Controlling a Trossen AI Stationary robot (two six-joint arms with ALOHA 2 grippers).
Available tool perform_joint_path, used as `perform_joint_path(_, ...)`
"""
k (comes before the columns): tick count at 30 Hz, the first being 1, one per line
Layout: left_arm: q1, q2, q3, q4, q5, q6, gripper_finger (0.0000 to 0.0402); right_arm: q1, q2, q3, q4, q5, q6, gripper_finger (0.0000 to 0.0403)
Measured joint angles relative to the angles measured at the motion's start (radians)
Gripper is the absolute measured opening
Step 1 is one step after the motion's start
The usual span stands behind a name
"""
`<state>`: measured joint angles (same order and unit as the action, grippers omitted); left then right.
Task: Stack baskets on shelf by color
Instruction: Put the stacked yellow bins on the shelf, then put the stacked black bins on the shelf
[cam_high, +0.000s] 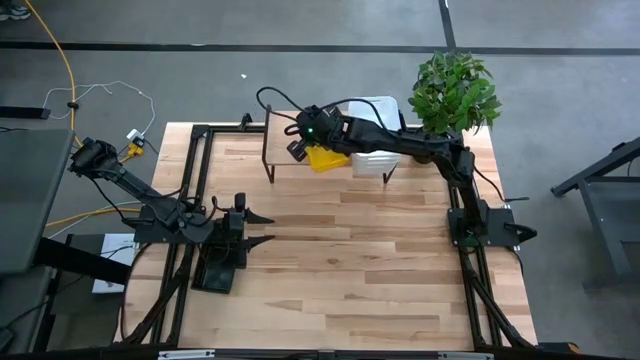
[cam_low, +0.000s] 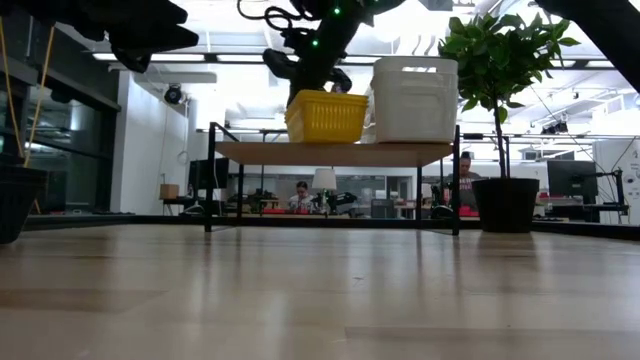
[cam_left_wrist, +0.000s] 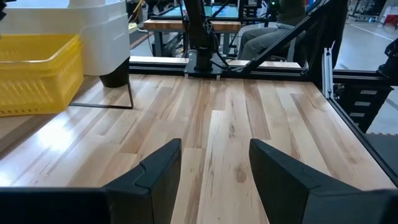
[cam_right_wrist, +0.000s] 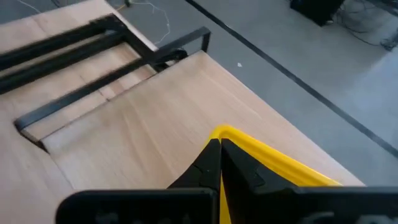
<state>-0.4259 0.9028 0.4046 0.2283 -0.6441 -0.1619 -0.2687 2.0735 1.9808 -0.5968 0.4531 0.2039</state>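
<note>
A yellow basket (cam_high: 327, 158) (cam_low: 325, 117) stands on the shelf (cam_high: 285, 160), a wooden board on thin black legs at the table's far edge. A taller white basket stack (cam_high: 375, 160) (cam_low: 415, 98) stands right beside it on the same board (cam_low: 330, 152). My right gripper (cam_high: 308, 140) (cam_right_wrist: 220, 144) reaches in over the yellow basket's left end and is shut on it. My left gripper (cam_high: 265, 228) (cam_left_wrist: 214, 168) waits open, well above the table's left side. A black basket stands on the table's left side. My right gripper pinches the yellow basket's rim (cam_right_wrist: 231, 134) at its left end, near a rounded corner, one finger inside the basket and one outside. The fingers (cam_low: 312, 75) come from above, pointing down. The basket's bottom (cam_low: 325, 140) sits level on the shelf board.
A potted plant (cam_high: 455, 90) (cam_low: 505, 110) stands at the table's far right corner, close to the white baskets. The left end of the shelf board (cam_right_wrist: 143, 130) is bare. The wide wooden table (cam_high: 350, 270) lies in front of the shelf. People sit in the room beyond.
</note>
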Motion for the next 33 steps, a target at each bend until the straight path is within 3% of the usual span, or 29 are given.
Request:
perform_joint_path(7,0.0,0.0,0.0,0.0,0.0,0.008,0.0176,0.013,-0.007,0.002,0.182,-0.212,-0.044,0.0)
perform_joint_path(10,0.0,0.0,0.0,0.0,0.0,0.008,0.0176,0.018,-0.008,0.002,0.134,-0.234,-0.025,0.0)
perform_joint_path(16,0.0,0.0,0.0,0.0,0.0,0.008,0.0176,0.013,-0.007,0.002,-0.046,-0.111,-0.029,0.0)
perform_joint_path(19,0.0,0.0,0.0,0.0,0.0,0.008,0.0176,0.013,-0.007,0.002,-0.071,-0.105,-0.036,0.0)
perform_joint_path(25,0.0,0.0,0.0,0.0,0.0,0.008,0.0176,0.014,-0.007,0.002,-0.071,-0.015,-0.047,0.0)
perform_joint_path(33,0.0,0.0,0.0,0.0,0.0,0.008,0.0176,0.014,-0.012,0.0,0.019,0.005,-0.048,0.0)
